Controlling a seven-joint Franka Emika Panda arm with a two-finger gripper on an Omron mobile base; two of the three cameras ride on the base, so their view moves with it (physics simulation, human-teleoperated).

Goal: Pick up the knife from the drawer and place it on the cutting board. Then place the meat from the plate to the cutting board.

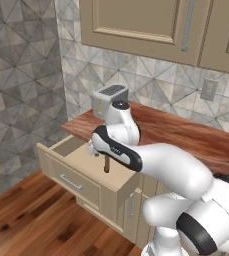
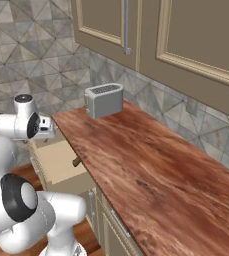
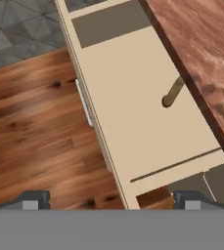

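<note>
The drawer (image 3: 133, 97) is pulled out below the counter's edge, its light tan inside bare apart from the knife. Of the knife (image 3: 172, 93) I see just the brown wooden handle; the blade is hidden under the countertop. The same handle shows in the left base view as the knife (image 1: 106, 164) and in the right base view as the knife (image 2: 77, 161), inside the drawer (image 1: 83, 159) (image 2: 56, 160). My gripper (image 3: 111, 201) hangs above the drawer's front edge, open wide, nothing between its fingertips (image 3: 33, 200). The cutting board, the meat and the plate are out of view.
A silver toaster (image 1: 111, 96) (image 2: 104, 99) stands at the counter's far end. The reddish wooden countertop (image 1: 186, 135) (image 2: 146, 165) overhangs the drawer's back. The drawer's silver bar handle (image 3: 84, 102) faces the wooden floor (image 3: 30, 127). Beige wall cabinets (image 2: 186, 40) hang above.
</note>
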